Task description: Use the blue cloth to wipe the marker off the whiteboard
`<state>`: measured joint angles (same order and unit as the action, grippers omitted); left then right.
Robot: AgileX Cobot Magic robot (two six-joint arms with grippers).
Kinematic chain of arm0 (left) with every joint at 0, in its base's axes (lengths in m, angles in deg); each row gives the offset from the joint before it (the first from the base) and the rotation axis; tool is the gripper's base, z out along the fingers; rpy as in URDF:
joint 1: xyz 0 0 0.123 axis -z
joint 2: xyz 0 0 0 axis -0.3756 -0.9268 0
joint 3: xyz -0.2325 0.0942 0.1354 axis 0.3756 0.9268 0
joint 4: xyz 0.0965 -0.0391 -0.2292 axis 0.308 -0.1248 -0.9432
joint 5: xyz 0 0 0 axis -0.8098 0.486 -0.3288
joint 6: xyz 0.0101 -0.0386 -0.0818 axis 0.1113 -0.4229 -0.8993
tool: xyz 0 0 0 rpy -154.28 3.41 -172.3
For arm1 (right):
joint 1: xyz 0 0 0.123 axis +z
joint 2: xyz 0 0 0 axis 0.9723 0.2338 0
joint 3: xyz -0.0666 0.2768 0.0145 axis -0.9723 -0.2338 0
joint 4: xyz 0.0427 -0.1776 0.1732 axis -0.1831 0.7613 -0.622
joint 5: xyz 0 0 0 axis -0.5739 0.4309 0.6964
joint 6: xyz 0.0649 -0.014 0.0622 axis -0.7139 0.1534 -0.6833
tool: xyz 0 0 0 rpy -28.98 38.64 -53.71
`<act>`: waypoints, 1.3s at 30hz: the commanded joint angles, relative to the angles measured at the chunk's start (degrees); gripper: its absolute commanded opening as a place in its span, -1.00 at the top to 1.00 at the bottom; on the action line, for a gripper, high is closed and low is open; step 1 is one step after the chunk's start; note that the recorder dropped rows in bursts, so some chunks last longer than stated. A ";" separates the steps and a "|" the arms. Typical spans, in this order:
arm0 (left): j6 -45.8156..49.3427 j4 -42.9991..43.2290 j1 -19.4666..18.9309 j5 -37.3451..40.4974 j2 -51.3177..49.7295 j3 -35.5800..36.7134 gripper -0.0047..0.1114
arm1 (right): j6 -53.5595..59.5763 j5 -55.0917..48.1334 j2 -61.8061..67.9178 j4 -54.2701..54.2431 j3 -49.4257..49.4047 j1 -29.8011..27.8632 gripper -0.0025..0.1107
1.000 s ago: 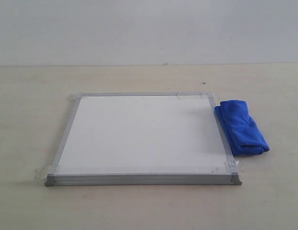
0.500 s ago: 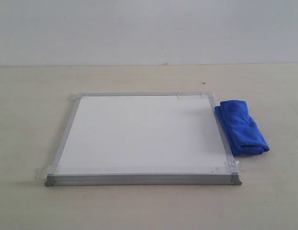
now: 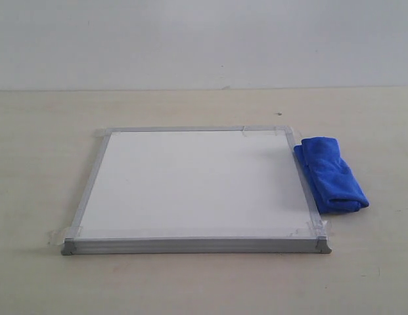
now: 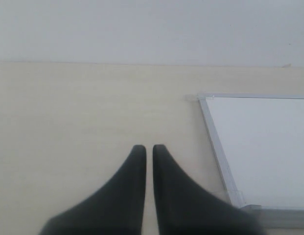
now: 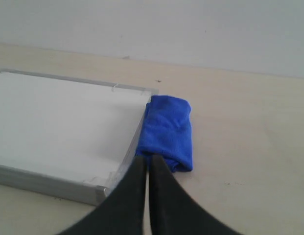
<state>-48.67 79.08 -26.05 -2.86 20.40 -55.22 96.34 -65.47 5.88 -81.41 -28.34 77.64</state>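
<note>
Exterior view, stock of the scene as I find it.

1. Whiteboard (image 3: 197, 187): rectangular, white face, thin silver frame. It lies flat at the middle of the table (image 3: 39, 131). Grey corner pieces (image 3: 69, 248) sit on the two near corners, at 7 and 5 o'clock. Clear tape (image 3: 307, 230) crosses the corners.

2. Blue cloth (image 3: 330, 174): bright blue, soft, folded into a short roll. It lies on the table at 3 o'clock of the whiteboard, its long side against the frame, reaching up toward the 1 o'clock corner.

3. Wall (image 3: 204, 39): plain, pale, behind the table at 12 o'clock.

4. My left gripper (image 4: 148, 149), seen in the left wrist view only: dark jaws drawn together with a hairline slit between them, nothing held. It is over bare table, beside a corner of the whiteboard's frame.

5. My right gripper (image 5: 148, 159), seen in the right wrist view only: jaws pressed together, nothing between them. The tips overlap the nearer end of the blue cloth, just beside the frame. I cannot tell whether they touch it.
</note>
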 commanded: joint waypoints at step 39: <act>0.02 0.19 -0.07 -0.73 0.17 0.21 0.84 | -18.28 -0.83 -1.02 14.48 -0.26 0.01 0.96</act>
<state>-48.67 79.08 -26.05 -2.86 20.40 -55.22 77.71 -66.94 5.15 -67.44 -28.61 77.64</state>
